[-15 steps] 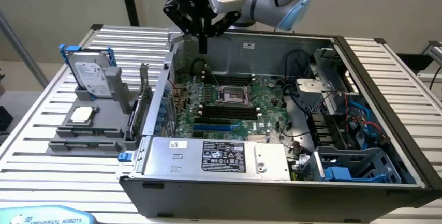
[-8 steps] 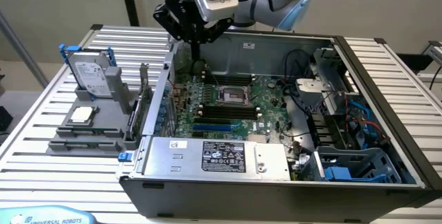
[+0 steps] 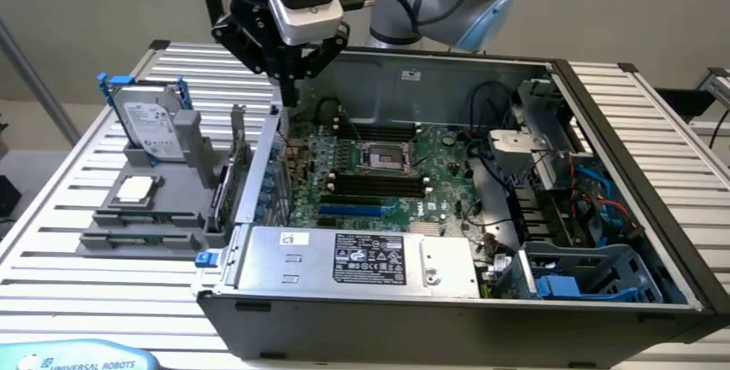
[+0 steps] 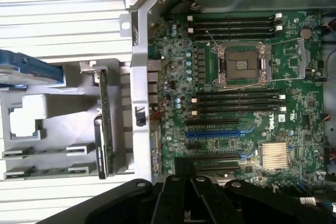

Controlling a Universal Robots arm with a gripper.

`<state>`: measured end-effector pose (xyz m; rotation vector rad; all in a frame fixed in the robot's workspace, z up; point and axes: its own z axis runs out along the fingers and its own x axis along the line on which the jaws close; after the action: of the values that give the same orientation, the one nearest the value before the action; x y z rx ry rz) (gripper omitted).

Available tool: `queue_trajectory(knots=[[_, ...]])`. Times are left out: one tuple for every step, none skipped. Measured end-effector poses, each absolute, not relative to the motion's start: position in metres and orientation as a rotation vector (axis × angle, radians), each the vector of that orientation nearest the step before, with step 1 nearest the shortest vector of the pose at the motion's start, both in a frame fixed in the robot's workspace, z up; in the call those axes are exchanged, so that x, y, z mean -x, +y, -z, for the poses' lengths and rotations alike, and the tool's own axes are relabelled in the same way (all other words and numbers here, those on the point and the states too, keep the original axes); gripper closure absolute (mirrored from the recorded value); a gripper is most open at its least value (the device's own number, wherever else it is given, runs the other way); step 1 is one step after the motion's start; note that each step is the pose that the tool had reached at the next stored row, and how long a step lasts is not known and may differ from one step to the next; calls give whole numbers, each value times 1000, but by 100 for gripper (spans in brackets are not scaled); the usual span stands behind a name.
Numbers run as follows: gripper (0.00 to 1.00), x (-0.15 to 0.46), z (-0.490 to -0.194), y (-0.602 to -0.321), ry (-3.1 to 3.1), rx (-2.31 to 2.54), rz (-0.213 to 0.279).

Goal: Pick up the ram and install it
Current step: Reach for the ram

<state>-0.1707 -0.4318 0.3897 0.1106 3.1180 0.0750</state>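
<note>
Ram (image 3: pixel 228 184) is found standing on its long edge in the gray holder (image 3: pixel 137 237) on the bench (image 3: pixel 57 250), just outside the computer case (image 3: pixel 638 131), on the exterior view's left. It is not yet picked up. In the wrist view the ram (image 4: pixel 104 124) is seen edge-on as a narrow green strip, square to the case wall and between low gray end blocks.

Jaws are pressed together with nothing between them. They are hung over the case's wall nearest the holder, well away from the ram; nothing is touched.

The motherboard (image 3: pixel 445 152) is exposed inside the open case. Long black slots (image 4: pixel 236 100) are seen empty beside the processor socket (image 4: pixel 240 65). Whether the slot latches are open cannot be told.

Also in the holder: a hard drive (image 3: pixel 150 122) upright in a blue frame and a square silver chip (image 3: pixel 137 188) lying flat, both apart from the ram.

Handling, judged: the ram is taken to be light, thin and stiff, but fragile. It can be bent or cracked if squeezed hard or twisted. Smooth flat faces may slip. It is best pinched across its thickness at the middle of the exposed top edge, so it stays balanced and upright. The bottom contact edge and small chips are best left untouched.
</note>
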Motion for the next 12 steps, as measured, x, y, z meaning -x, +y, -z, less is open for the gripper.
queue_trajectory(knots=[[89,175,-389,-433,3118,-111,-75],[89,180,-389,-433,3118,-111,-75],[89,184,-388,-434,3118,-111,-75],[89,189,-387,-434,3118,-111,-75],[89,194,-387,-435,3118,-111,-75],[89,198,-386,-435,3118,-111,-75],[89,203,-385,-435,3118,-111,-75],[89,207,-384,-436,3118,-111,-75],[89,212,-383,-436,3118,-111,-75],[89,216,-383,-436,3118,-111,-75],[89,221,-382,-437,3118,-111,-75],[89,225,-381,-437,3118,-111,-75]])
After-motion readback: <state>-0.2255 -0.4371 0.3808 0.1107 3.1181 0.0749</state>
